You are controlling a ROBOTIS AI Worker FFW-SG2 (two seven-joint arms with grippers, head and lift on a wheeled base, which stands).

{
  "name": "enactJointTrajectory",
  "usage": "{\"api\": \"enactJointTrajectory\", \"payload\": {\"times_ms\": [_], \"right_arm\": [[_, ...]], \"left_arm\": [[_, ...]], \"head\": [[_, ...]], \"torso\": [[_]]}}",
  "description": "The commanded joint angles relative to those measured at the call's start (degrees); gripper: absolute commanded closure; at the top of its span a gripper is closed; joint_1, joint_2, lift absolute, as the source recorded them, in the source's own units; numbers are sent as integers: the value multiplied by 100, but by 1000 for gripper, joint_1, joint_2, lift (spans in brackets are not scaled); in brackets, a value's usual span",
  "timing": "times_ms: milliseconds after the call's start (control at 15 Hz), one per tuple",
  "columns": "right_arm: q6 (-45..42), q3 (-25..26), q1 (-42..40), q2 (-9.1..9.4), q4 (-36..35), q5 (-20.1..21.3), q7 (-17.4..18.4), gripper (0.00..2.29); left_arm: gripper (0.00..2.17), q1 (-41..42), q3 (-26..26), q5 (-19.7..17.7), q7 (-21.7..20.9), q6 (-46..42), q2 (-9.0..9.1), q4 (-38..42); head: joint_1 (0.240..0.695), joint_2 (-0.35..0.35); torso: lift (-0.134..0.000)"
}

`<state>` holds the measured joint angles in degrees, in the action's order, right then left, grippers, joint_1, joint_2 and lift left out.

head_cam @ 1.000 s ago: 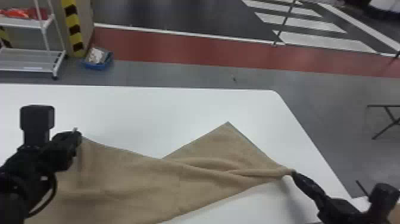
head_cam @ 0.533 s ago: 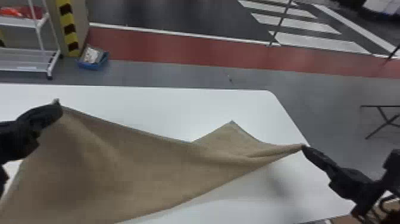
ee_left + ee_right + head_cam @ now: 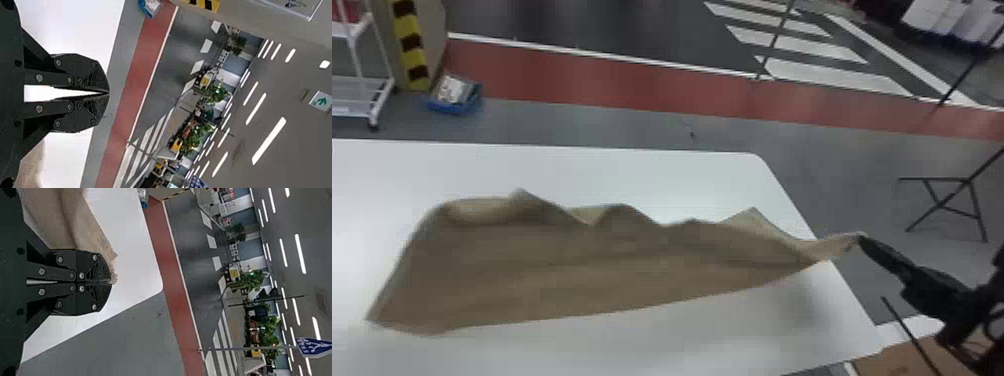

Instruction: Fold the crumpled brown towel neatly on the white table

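Towel (image 3: 612,265) has come off left fingers (image 3: 96,78), 1 end in right fingers (image 3: 882,253).

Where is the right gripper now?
In the head view, the right gripper is at the right, near the white table, pinching one end of the brown towel.

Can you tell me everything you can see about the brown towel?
The brown towel looks soft and a bit fuzzy. It is stretched out long and wavy, not folded neatly, with bumps along its far edge and a pointy corner poking out behind, near the right end. That end narrows to a twisty tip, pinched in the right gripper and reaching past the side of the white table. I can't tell how much of the rest touches the table.
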<state>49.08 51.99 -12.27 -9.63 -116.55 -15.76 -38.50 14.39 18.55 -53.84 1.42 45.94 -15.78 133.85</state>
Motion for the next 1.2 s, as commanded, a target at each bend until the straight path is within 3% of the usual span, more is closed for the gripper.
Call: {"api": "enactJointTrajectory", "payload": {"times_ms": [0,333,467,733,867,1000,1133], "right_arm": [[485,-75,-13,41,-96,-33,-8,1801],[643,-497,-171,304,-228,143,-25,1798],[626,-567,-338,357,-237,99,-25,1798],[362,-839,-645,594,-254,82,-43,1798],[327,-936,-742,656,-289,64,-87,1798],[204,-1024,-848,735,-307,55,-96,1798],[81,-1208,-953,796,-307,64,-105,1798]], "left_arm": [[1028,55,35,-30,-28,78,4,53],[1028,204,-62,32,-177,61,39,62],[1028,213,-334,260,-274,61,66,-52],[1008,2,-1442,1289,-397,43,171,-334],[468,-209,-1960,1772,-493,26,215,-668],[323,-499,-2488,2291,-467,26,224,-1195],[326,-666,-2962,2651,-449,-62,294,-1705]], "head": [[695,-350],[695,-334],[695,-328],[695,-350],[695,-350],[695,-350],[695,-350]], "torso": [[-124],[-124],[-124],[-124],[-124],[-124],[-124]]}}
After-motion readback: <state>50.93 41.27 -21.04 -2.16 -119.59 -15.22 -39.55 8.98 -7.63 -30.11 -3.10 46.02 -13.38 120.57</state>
